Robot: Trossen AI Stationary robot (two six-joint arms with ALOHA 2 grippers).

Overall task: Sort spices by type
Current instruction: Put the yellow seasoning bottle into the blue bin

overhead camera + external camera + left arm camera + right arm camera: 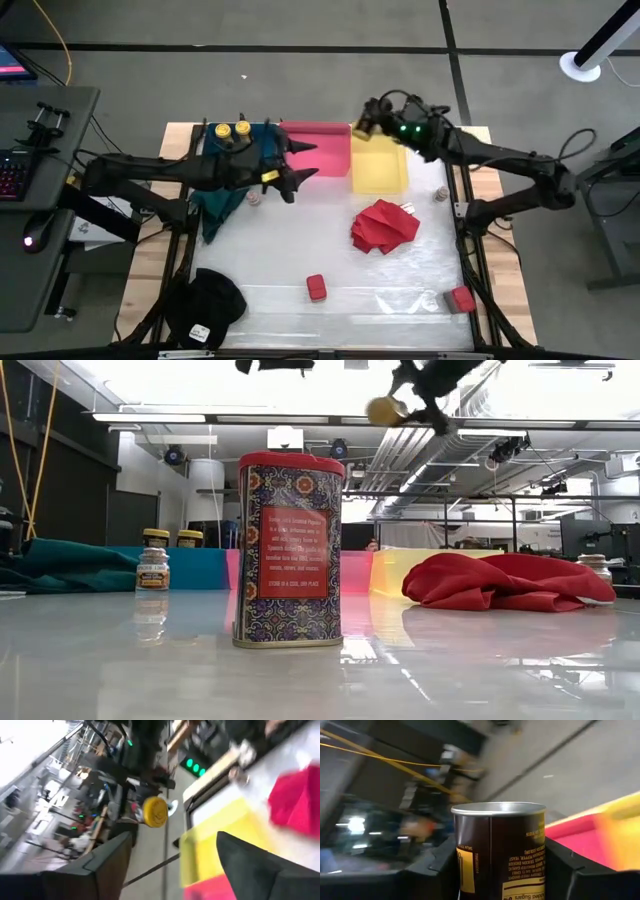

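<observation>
High view: right gripper (368, 122) clamped on yellow-lidded can (497, 850), raised over pink bin (320, 148) and yellow bin (380, 166) edge, likely heading toward matching cans (231, 129) in blue bin (222, 140). Left gripper (300, 165) fingers spread, empty, waiting beside pink bin.

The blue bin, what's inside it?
Two yellow-lidded cans stand at the back of the blue bin. The left arm and a teal cloth cover most of the rest, so anything more there is hidden.
</observation>
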